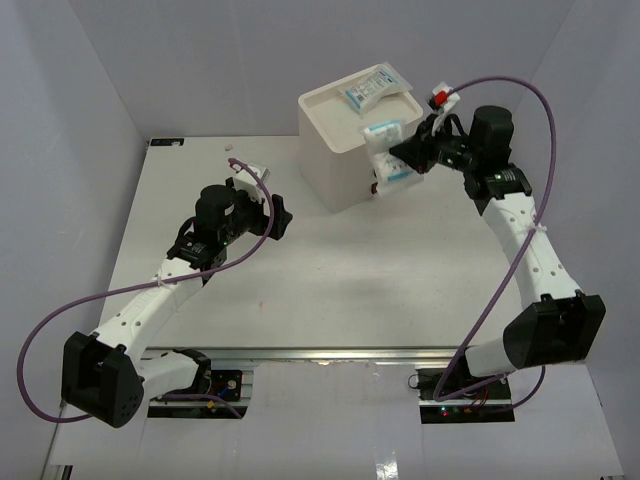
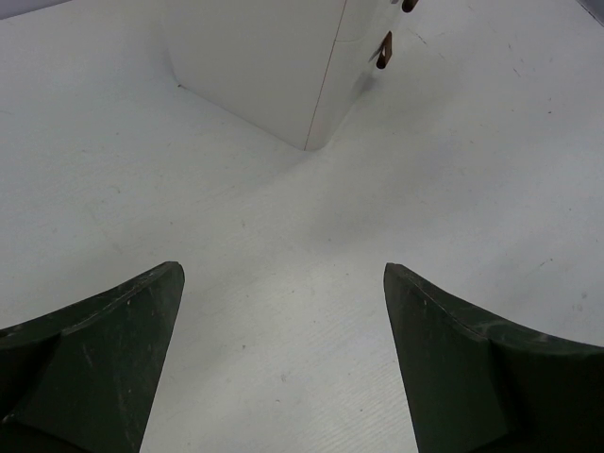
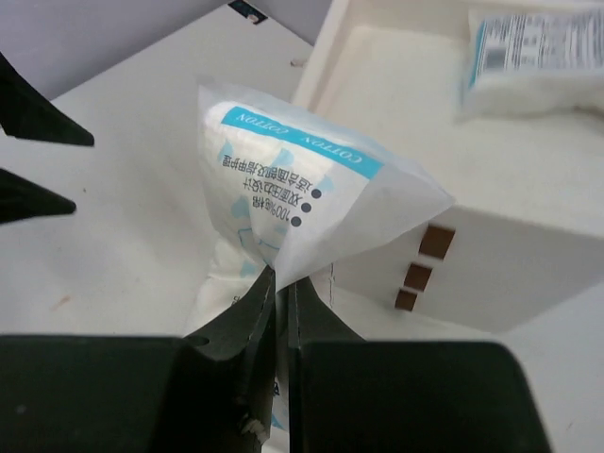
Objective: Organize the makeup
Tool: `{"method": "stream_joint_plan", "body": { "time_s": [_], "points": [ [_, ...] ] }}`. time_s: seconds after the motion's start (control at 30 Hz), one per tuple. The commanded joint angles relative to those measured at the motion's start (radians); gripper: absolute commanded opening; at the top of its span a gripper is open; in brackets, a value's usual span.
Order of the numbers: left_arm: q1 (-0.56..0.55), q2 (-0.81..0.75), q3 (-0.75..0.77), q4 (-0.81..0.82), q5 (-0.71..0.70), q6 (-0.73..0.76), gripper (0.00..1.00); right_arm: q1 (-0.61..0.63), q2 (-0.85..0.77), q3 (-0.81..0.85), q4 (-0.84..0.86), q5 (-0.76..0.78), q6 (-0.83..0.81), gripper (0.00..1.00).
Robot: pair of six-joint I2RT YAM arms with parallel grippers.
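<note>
My right gripper (image 3: 281, 283) is shut on the middle of a white sachet (image 3: 302, 198) with blue print, held up beside the white drawer box (image 3: 491, 217). From above, the sachet (image 1: 388, 150) hangs at the box's right front corner, with the right gripper (image 1: 402, 160) right beside it. The held sachet's white and blue lower half shows below the fingers. Another sachet (image 1: 370, 92) lies in the box's open top tray (image 1: 325, 110). My left gripper (image 1: 275, 215) is open over bare table, its fingers (image 2: 113, 340) wide apart with nothing between them.
The box's corner (image 2: 283, 75) stands ahead of the left gripper, with brown handles (image 2: 384, 49) on its front. Three brown handles (image 3: 420, 260) face the right wrist. Purple cables loop off both arms. A small white scrap (image 1: 232, 148) lies by the table's far edge.
</note>
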Motion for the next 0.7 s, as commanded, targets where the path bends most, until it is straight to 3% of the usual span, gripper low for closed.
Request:
{"method": "stream_joint_plan", "body": {
  "time_s": [0.0,0.13,0.2,0.5,0.67],
  "points": [
    [0.004,-0.004,0.014,0.009,-0.010,-0.001,0.98,0.073,0.209,0.263,0.150,0.086,0.101,0.08],
    [0.004,0.006,0.009,0.009,-0.033,0.007,0.98,0.110,0.429,0.555,0.201,0.144,0.202,0.12],
    [0.004,0.016,0.008,0.008,-0.045,0.014,0.98,0.127,0.512,0.684,0.222,0.199,0.235,0.24],
    [0.004,0.063,0.017,-0.002,-0.045,0.021,0.98,0.202,0.617,0.747,0.234,0.313,0.147,0.84],
    [0.004,0.054,0.016,-0.003,-0.049,0.021,0.98,0.169,0.498,0.704,0.208,0.290,0.148,0.90]
  ]
}}
